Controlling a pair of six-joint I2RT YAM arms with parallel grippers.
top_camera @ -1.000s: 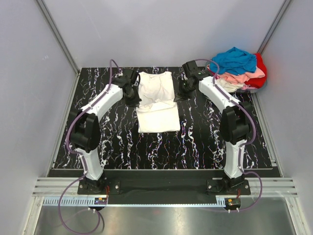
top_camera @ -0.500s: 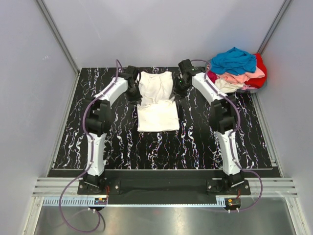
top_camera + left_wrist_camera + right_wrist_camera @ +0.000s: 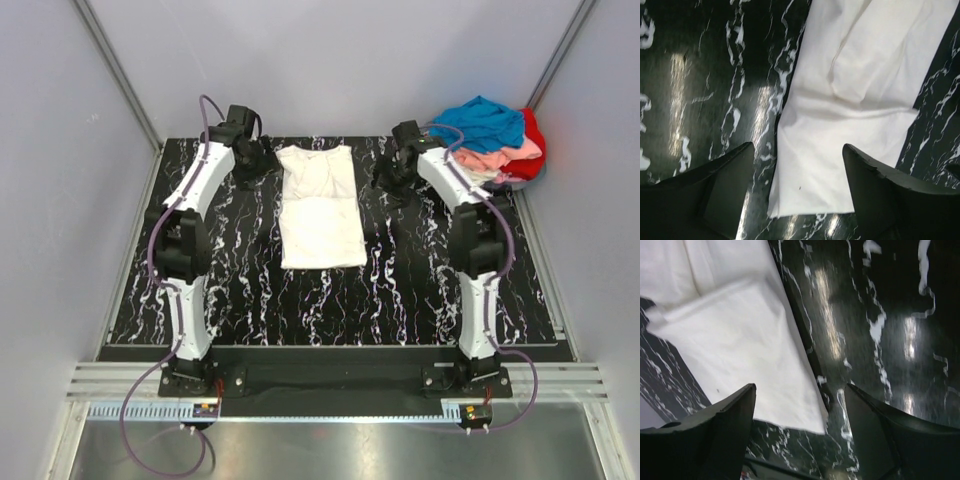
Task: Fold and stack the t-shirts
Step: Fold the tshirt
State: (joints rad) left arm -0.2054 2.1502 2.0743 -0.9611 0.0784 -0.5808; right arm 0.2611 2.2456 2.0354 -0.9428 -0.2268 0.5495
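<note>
A cream-white t-shirt lies flat on the black marbled table as a long narrow strip, its sleeves folded in. My left gripper hangs just off the shirt's far left corner, open and holding nothing. In the left wrist view the shirt shows between and beyond the left gripper. My right gripper stands open beside the shirt's far right edge. The right wrist view has the shirt's corner under the right gripper, untouched.
A loose heap of t-shirts sits at the table's back right corner, blue on top, pink below, red behind. Grey walls close in the table on three sides.
Both grippers were shut on the shirt's sides, carried its upper part toward the back, then opened and let go. They have moved outward, and the shirt now lies flat.
</note>
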